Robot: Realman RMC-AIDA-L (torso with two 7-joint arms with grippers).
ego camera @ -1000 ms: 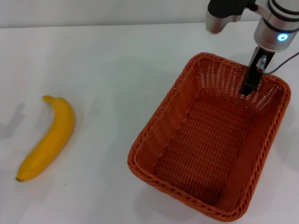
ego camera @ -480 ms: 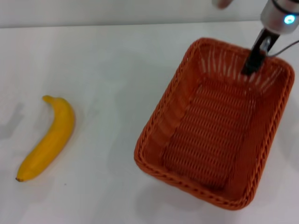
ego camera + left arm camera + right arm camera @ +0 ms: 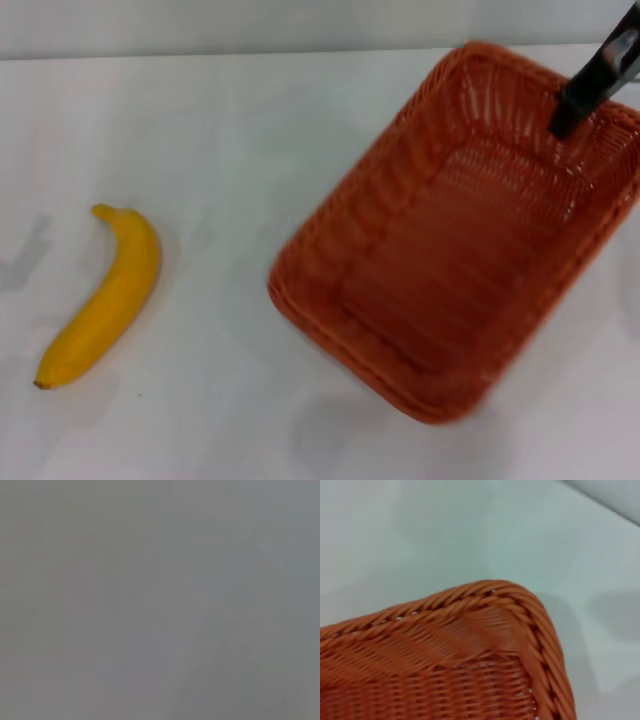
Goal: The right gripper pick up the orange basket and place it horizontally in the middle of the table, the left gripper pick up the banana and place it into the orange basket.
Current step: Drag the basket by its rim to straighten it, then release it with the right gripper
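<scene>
Your head view shows the right gripper (image 3: 572, 112) apparently pinching the far wall of the orange basket (image 3: 440, 250); the wrist shows its braided rim (image 3: 470, 597), inner wall and woven floor. The smooth, curved banana (image 3: 104, 295) lies well apart.

On the worktop (image 3: 250, 120), the banana (image 3: 105, 295) lies at about 9 o'clock, well apart from the orange basket (image 3: 400, 290), which sits toward 3 o'clock. The basket runs aslant, its long axis from 7 to 1 o'clock. The right tool (image 3: 592, 88) reaches into its far end at 2 o'clock.
</scene>
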